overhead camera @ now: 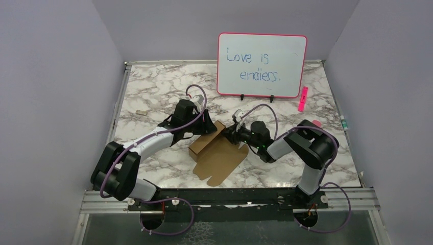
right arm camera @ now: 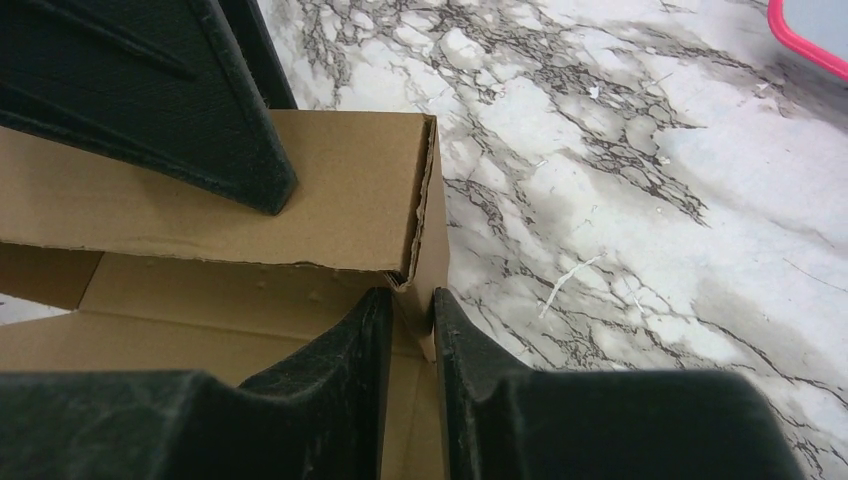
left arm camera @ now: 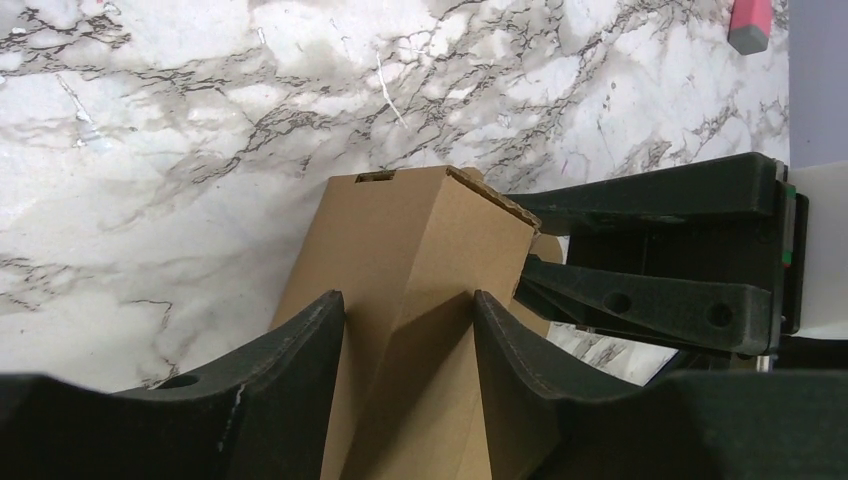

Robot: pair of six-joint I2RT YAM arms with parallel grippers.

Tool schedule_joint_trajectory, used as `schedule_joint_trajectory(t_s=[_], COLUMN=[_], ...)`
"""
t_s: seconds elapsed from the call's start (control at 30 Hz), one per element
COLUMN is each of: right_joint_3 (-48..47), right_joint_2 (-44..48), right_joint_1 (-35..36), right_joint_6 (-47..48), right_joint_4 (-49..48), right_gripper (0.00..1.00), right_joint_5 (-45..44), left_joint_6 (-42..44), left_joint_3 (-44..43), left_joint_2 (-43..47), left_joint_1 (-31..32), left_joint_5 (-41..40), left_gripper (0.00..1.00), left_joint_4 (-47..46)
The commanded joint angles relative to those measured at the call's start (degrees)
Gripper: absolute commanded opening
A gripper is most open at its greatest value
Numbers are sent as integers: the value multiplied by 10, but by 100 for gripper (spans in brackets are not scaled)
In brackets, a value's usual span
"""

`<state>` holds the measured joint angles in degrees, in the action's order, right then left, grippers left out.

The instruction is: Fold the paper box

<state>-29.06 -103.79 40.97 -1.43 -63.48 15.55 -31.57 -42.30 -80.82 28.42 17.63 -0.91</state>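
Top view only: the paper box [overhead camera: 219, 155] is plain brown and half formed. One raised, tube-like section lies on the far side. The rest is still a flat die-cut sheet with tabs, spread on the marble table [overhead camera: 153, 92] toward the arm bases. Both tools meet at the raised section.

Left wrist view: the left gripper [left arm camera: 408, 312] straddles the raised section, one finger against each side, clamped on it. A slot shows at the section's far top edge.

Right wrist view: the right gripper [right arm camera: 412, 305] is nearly together, pinching a thin cardboard wall at the section's end corner. A ragged corrugated edge sits just beyond its fingertips. One left finger rests on the top panel, up-left of them.
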Motion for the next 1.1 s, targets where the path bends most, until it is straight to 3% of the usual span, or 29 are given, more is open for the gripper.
schedule_joint_trajectory(t_s=[0.0, 0.5, 1.07], right_joint_3=[1, 3, -11], right_joint_2=[-22, -45, -55], right_joint_1=[11, 29, 78], right_joint_6=[0, -10, 5], right_joint_4=[-60, -130, -130], right_gripper=[28, 25, 22], right_joint_5=[-32, -144, -369], left_joint_6=[3, -19, -49], left_joint_3=[16, 24, 22], left_joint_2=[-17, -15, -5], left_joint_1=[7, 9, 30], left_joint_5=[-3, 26, 56], left_gripper=[50, 50, 50], left_joint_4=[-12, -27, -52])
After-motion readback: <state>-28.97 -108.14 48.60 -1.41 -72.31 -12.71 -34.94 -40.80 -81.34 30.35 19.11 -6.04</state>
